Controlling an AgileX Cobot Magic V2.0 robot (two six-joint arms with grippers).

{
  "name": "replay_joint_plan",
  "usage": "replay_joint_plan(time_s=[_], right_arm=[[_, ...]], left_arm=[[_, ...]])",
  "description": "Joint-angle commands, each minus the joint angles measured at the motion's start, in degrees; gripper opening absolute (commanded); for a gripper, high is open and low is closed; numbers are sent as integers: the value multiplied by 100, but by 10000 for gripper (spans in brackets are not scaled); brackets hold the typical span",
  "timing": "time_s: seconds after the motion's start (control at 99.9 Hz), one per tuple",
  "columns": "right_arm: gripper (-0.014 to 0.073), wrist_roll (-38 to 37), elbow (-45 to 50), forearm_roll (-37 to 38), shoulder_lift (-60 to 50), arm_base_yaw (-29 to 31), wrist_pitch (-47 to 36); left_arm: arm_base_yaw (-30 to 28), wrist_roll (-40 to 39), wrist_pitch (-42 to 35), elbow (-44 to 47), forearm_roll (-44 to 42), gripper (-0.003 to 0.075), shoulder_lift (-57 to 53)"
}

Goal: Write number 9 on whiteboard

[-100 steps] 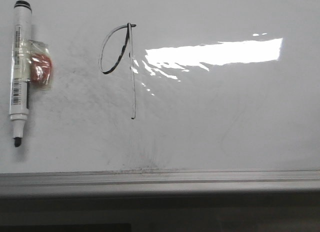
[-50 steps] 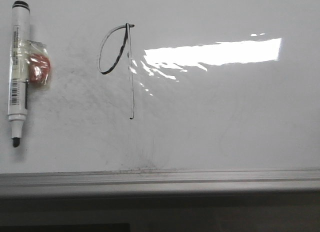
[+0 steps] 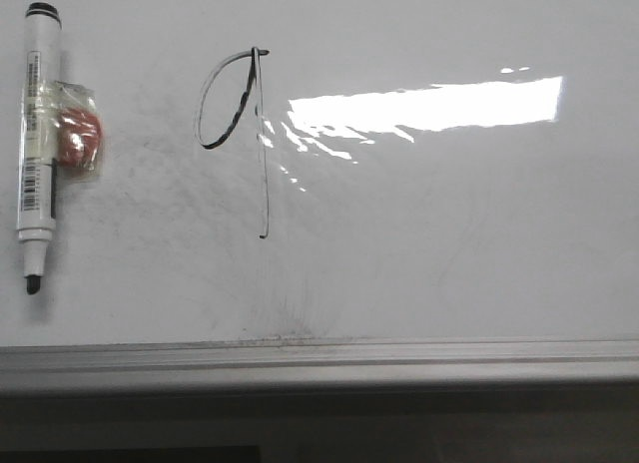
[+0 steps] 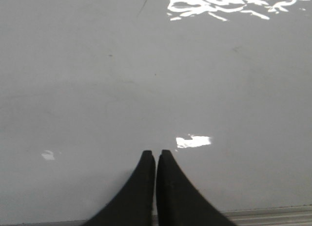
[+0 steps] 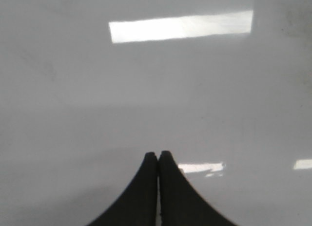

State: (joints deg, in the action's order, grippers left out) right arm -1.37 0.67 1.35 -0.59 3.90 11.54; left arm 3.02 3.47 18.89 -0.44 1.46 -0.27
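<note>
The whiteboard [image 3: 449,243] fills the front view, glossy white with faint grey smudges and a bright reflection. The number 9 [image 3: 262,144] is drawn on it in thin black line, an oval loop joined to a long straight stem. A white marker [image 3: 38,134] with a black cap end and bare tip lies on the board at the far left, apart from both grippers. My left gripper [image 4: 156,154] is shut and empty over bare board. My right gripper [image 5: 158,154] is shut and empty over bare board. Neither gripper shows in the front view.
A small red object in clear wrap [image 3: 78,139] lies against the marker's right side. The grey metal frame edge [image 3: 319,358] runs along the board's near side, and shows in the left wrist view [image 4: 273,217]. A dark smudge [image 3: 285,323] sits below the 9's stem.
The front view has shifted slightly, so the marker and the 9 sit a few pixels further left than one second ago. Nothing on the board has moved relative to the board.
</note>
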Motion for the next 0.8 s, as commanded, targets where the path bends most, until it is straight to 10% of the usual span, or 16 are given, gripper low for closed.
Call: replay_joint_plan(time_s=[0.0, 0.791], right_arm=[[-64, -8, 68, 17, -126, 46, -144], [-64, 83, 68, 3, -126, 46, 551]], left_arm=[[-8, 1, -264, 231, 2, -20, -154], [-8, 1, -264, 231, 2, -20, -154]])
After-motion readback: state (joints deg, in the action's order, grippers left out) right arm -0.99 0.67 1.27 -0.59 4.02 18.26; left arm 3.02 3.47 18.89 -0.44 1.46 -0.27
